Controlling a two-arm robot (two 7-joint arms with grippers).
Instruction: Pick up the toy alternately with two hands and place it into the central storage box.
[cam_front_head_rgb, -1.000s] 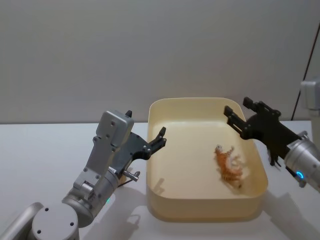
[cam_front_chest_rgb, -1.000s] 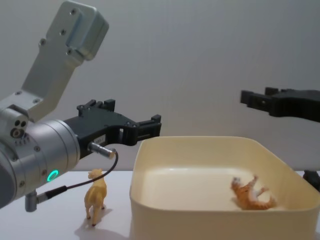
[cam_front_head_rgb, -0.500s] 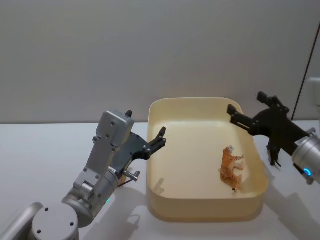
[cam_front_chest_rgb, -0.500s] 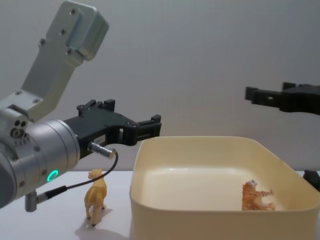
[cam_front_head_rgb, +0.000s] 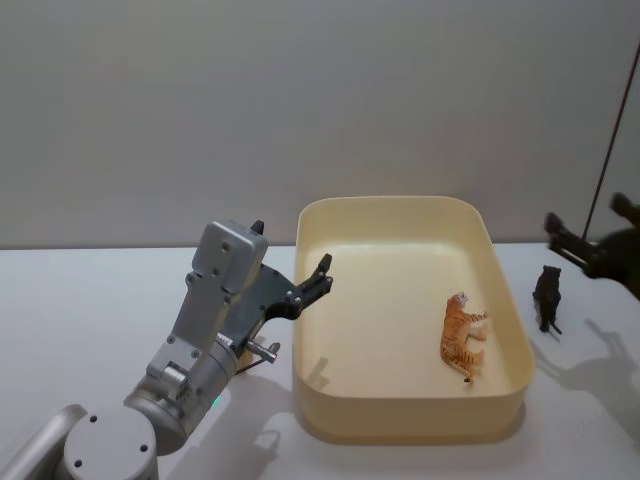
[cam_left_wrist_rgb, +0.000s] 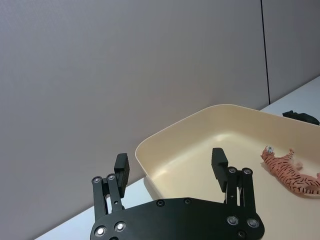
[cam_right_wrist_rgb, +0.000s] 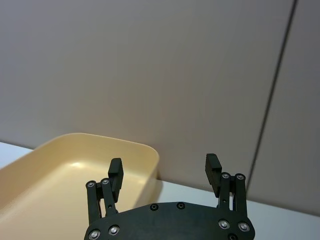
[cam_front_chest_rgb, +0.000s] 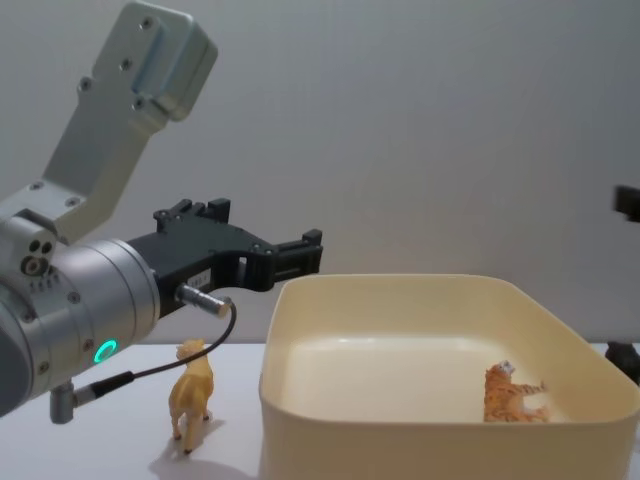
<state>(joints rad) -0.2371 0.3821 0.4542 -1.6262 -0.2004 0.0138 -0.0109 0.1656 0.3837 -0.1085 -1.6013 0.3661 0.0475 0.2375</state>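
Observation:
The central storage box (cam_front_head_rgb: 410, 416), a cream-yellow tub, holds an orange tiger toy (cam_front_head_rgb: 461, 336) lying on its side near the right wall. My left gripper (cam_front_head_rgb: 318, 278) hovers open and empty at the tub's left rim, above a tan camel toy (cam_front_chest_rgb: 192, 391) standing on the table. My right gripper (cam_front_head_rgb: 592, 224) is open and empty at the far right, outside the tub and above a black animal toy (cam_front_head_rgb: 547, 297). In the left wrist view the left gripper (cam_left_wrist_rgb: 170, 165) faces the tub (cam_left_wrist_rgb: 200, 154) and the tiger (cam_left_wrist_rgb: 292, 173). The right wrist view has the right gripper (cam_right_wrist_rgb: 164, 170) open beside the tub's corner (cam_right_wrist_rgb: 127, 146).
The white table (cam_front_head_rgb: 80, 320) stretches left of the tub. A grey wall (cam_front_head_rgb: 300, 100) stands close behind. The black animal toy (cam_front_chest_rgb: 626, 358) sits just past the tub's right wall. A thin cable (cam_front_chest_rgb: 150, 372) hangs from the left wrist near the camel.
My right gripper has drawn back to the right, from over the tub to beyond its right side. The tiger rolled and settled near the right wall. The left arm has not moved.

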